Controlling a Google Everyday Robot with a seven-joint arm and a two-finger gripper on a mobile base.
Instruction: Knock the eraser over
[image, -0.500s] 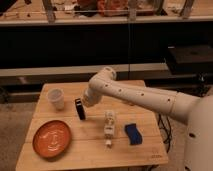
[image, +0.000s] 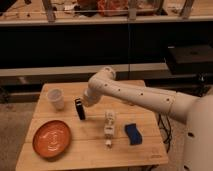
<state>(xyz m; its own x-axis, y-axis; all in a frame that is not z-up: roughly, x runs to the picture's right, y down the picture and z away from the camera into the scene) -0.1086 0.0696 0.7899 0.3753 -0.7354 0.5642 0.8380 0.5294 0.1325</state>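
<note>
The eraser (image: 80, 109) is a slim black block that stands on the wooden table (image: 90, 150), left of the middle, leaning slightly with its top to the left. My white arm reaches in from the right and bends down over the table. Its end, with the gripper (image: 87, 101), is right beside the eraser's upper right side, touching it or nearly so.
A pale cup (image: 55, 98) stands at the back left. An orange plate (image: 51, 138) lies at the front left. A white upright bottle-like object (image: 109, 127) and a blue wavy-edged block (image: 133, 133) stand right of the eraser. Dark shelving runs behind the table.
The arm's end has not moved. The eraser still stands in the same spot.
</note>
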